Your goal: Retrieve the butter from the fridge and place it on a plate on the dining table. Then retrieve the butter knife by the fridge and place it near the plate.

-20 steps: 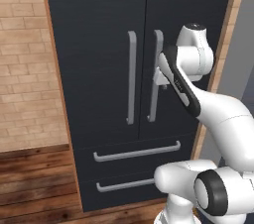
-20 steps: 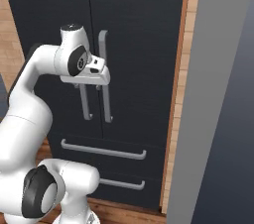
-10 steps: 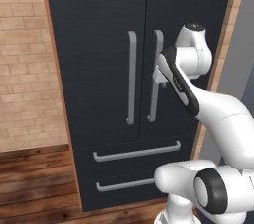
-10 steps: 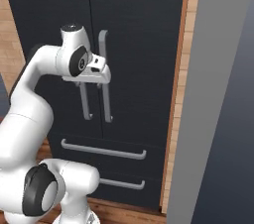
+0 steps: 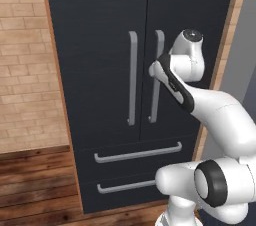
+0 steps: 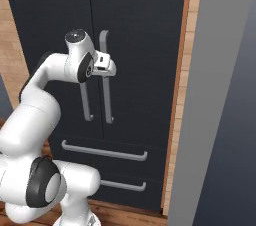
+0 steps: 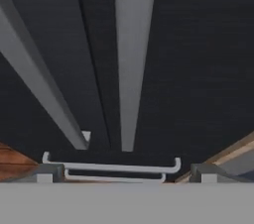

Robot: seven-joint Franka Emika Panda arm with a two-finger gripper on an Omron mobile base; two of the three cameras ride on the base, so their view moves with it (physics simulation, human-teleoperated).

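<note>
Matt black fridge (image 5: 100, 45) with smooth grey metal-look handles (image 5: 132, 77); rough brick wall (image 5: 25, 60), wood-plank floor (image 5: 35, 180).

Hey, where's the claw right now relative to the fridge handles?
The claw is in front of the right door's handle of the fridge, near its upper part, beside the left handle.

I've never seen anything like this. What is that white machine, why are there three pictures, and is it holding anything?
It is a white robot arm on a base that can drive, in a computer-drawn kitchen. Two cameras on the base look past the arm from its left and right. The third sits on the hand and looks down along the door. The arm faces a black fridge with both doors shut. Its gripper is in front of the right door's handle, with the fingertips set wide apart, not yet around that grey bar. Nothing is held yet.
</note>
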